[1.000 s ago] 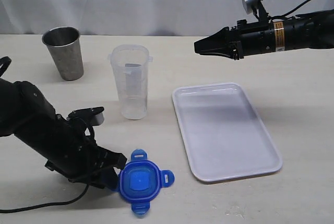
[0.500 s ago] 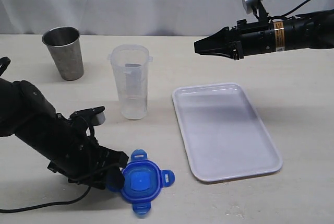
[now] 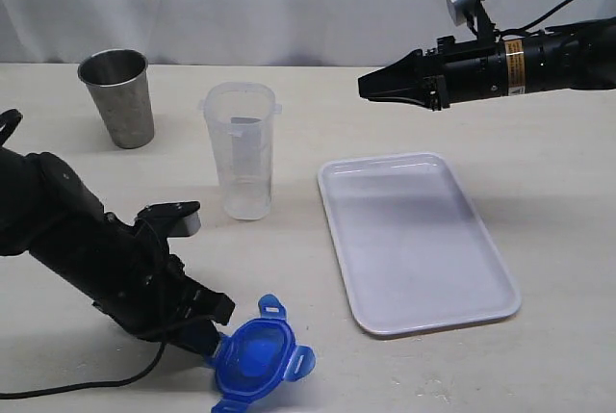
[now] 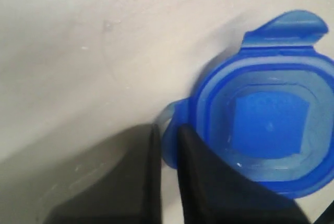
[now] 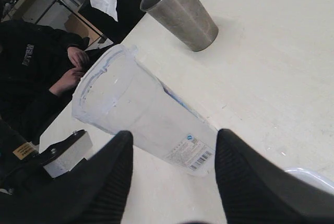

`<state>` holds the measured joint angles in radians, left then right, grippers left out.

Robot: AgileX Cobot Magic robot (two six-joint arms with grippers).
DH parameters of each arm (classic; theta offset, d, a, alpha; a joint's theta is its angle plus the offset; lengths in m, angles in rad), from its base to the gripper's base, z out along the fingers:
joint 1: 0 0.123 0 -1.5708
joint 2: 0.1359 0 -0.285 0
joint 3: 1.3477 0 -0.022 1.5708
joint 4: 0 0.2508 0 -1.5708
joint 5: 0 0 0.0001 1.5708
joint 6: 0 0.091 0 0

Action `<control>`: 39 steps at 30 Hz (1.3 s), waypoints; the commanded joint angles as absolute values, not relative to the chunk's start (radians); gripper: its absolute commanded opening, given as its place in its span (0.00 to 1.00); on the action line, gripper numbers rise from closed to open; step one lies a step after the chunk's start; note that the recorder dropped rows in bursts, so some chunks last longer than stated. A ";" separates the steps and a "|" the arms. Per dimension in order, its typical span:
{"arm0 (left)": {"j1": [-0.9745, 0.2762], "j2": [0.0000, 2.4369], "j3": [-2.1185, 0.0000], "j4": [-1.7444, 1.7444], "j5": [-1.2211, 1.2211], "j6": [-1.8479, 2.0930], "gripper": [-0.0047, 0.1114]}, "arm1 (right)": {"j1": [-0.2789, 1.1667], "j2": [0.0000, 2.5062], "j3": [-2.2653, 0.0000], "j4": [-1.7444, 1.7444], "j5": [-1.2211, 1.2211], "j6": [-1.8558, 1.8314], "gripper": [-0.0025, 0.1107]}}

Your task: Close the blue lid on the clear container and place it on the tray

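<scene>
The blue lid (image 3: 252, 360) sits tilted at the table's front, left of centre, inner side up. My left gripper (image 3: 210, 341) is low beside it, and in the left wrist view its jaws (image 4: 167, 130) are nearly together, pinching one side tab of the blue lid (image 4: 266, 130). The clear container (image 3: 241, 148) stands upright and uncovered behind it, about mid-table. To its right lies the white tray (image 3: 419, 240) with nothing on it. My right gripper (image 3: 364, 86) hovers open above the table's back right, pointing at the clear container (image 5: 141, 109), fingers (image 5: 117, 156) well apart and holding nothing.
A grey metal cup (image 3: 117, 97) stands at the back left, left of the container. A black cable (image 3: 77, 389) trails along the front left edge. A seated person in dark clothes (image 5: 31, 67) shows beyond the table in the right wrist view.
My left gripper opened a little, then closed on the lid's tab. The lid has tipped and shifted toward the table's front edge. The right arm has not moved.
</scene>
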<state>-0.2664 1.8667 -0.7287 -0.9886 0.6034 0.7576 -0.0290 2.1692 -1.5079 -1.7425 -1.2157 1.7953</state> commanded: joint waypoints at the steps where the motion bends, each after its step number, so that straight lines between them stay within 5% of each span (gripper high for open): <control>1: -0.268 1.875 -0.743 -0.979 0.581 0.802 0.04 | -0.034 2.166 -1.505 -1.744 -1.221 1.794 0.44; 22: -0.268 1.703 -0.861 -0.397 0.592 0.523 0.04 | -0.034 2.166 -1.505 -1.744 -1.221 1.790 0.44; 31: -0.268 1.763 -0.861 -0.326 0.559 0.522 0.35 | -0.034 2.166 -1.505 -1.744 -1.221 1.790 0.44; 39: -0.268 1.779 -0.861 -0.382 0.601 0.526 0.41 | -0.032 2.166 -1.505 -1.744 -1.221 1.790 0.44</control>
<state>-0.2664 1.7674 -0.8639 -0.3469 0.5731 0.5281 -0.0290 2.1692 -1.5079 -1.7425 -1.2157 1.7953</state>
